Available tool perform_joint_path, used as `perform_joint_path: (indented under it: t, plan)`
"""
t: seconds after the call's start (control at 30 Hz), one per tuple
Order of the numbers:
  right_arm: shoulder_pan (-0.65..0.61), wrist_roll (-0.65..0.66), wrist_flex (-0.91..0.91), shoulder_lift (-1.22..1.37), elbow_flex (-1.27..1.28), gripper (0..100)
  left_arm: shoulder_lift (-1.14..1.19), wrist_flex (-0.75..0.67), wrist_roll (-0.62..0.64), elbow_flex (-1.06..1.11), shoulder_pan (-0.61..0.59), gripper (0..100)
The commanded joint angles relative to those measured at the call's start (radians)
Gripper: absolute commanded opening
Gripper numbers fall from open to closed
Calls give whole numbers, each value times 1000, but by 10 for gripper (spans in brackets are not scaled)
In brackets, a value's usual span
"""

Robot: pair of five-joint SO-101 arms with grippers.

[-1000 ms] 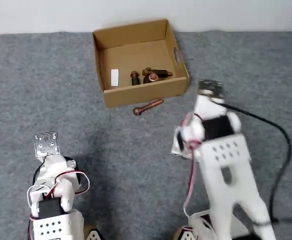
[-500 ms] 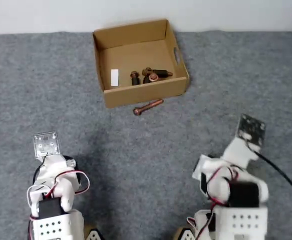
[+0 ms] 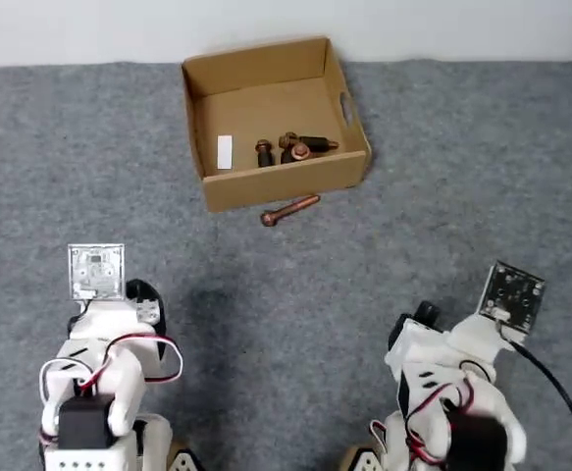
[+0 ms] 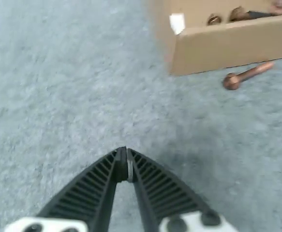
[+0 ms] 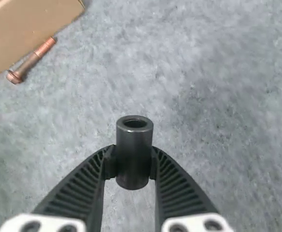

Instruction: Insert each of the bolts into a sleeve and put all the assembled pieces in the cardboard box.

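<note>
While right tool (image 5: 132, 157) grips one sleeve (image 5: 134, 145), one bolt (image 3: 289, 210) beside box (image 3: 286, 186).

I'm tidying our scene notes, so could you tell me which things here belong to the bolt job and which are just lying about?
Job: cardboard box; assembled pieces inside it; loose bolt in front of the box; sleeve in the right gripper.
Just there: white slip in the box; grey carpet.

Your left arm (image 3: 104, 358) sits folded low at its base, its tool (image 4: 125, 166) closed, fingertips touching. Your right arm (image 3: 452, 378) sits folded likewise, its tool (image 5: 132, 158) clamped on a black sleeve (image 5: 134, 142).
</note>
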Motion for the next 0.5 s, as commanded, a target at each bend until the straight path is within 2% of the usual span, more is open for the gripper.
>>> perform_joint_path:
  t: [0.0, 0.23, 0.47]
  plan:
    - [7, 11, -27, -25, 0, 8, 43, 54, 5, -90, 21, 6]
    - [8, 11, -31, -67, 15, 8, 394, 66, 9, -312, 34, 6]
    - [19, 8, -31, -117, 25, 8, 761, 80, 9, -622, 183, 6]
